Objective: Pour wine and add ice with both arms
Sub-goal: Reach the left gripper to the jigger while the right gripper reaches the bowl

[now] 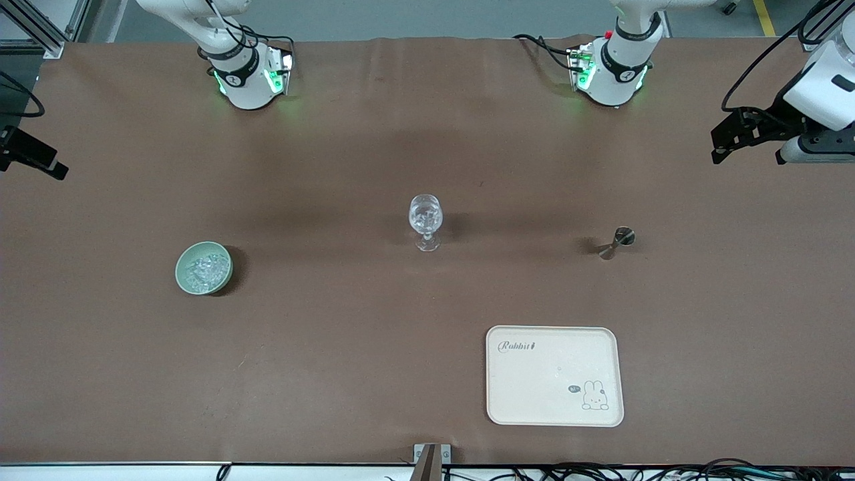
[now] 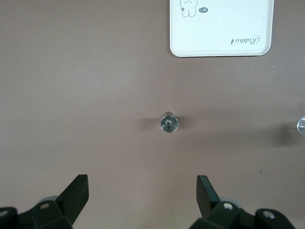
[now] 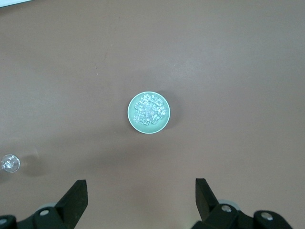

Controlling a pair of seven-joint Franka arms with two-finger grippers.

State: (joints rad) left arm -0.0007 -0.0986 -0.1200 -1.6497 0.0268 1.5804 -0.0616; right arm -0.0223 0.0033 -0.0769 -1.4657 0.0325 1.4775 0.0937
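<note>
Ice [image 3: 148, 112] is sitting untouched in the green bowl [image 3: 131, 116] toward the right arm's end of the desk, with the right tool [image 3: 138, 200] above it and the left tool [image 2: 142, 198] over the jigger [image 2: 168, 123], both hanging wide open and empty, so pouring and icing the glass [image 1: 425, 219] are seemingly yet to begin.

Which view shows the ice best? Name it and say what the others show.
The right wrist view shows it best: the ice fills the pale green bowl, seen from straight above with single chunks showing. The front view shows the ice only as a small glinting heap in the bowl. The left wrist view does not show it.
</note>
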